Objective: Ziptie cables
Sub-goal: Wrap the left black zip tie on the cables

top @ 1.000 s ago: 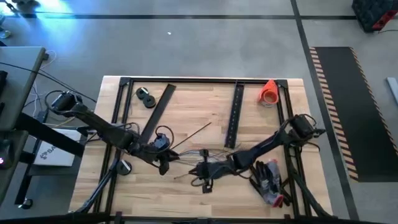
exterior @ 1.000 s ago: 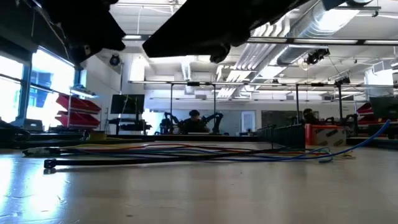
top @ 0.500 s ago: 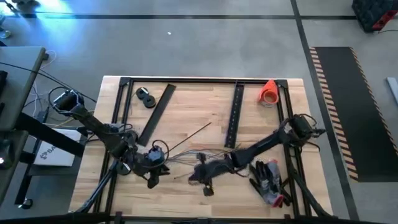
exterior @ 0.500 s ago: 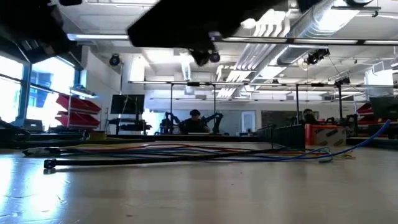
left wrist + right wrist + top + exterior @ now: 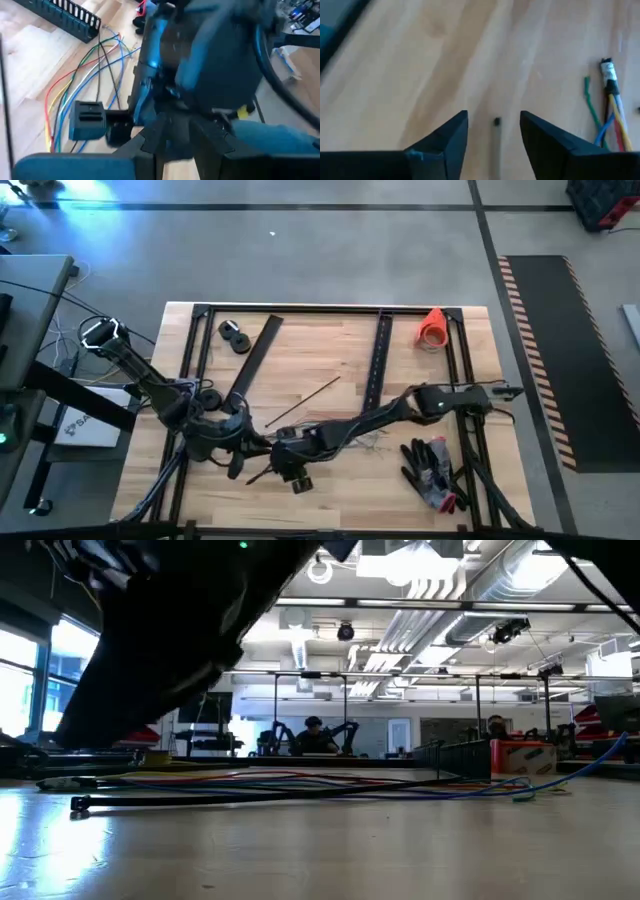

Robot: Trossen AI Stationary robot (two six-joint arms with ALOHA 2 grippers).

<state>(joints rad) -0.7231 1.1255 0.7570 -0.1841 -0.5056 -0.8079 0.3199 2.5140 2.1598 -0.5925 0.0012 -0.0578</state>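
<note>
The cables (image 5: 345, 432) lie spread on the counter (image 5: 320, 345) near its middle. The right end effector (image 5: 292, 472) hangs over their left end with its fingers (image 5: 547, 142) parted, empty. The left end effector (image 5: 236, 465) sits just beside it; I cannot tell its state.

- No text, label, brand, number or sign can be read in any view.
- Dark marks are seen on a white box (image 5: 88, 426) left of the table, but they cannot be made out.

Wooden table (image 5: 330, 340) with cables (image 5: 345, 442), gloves (image 5: 430, 465)
</note>
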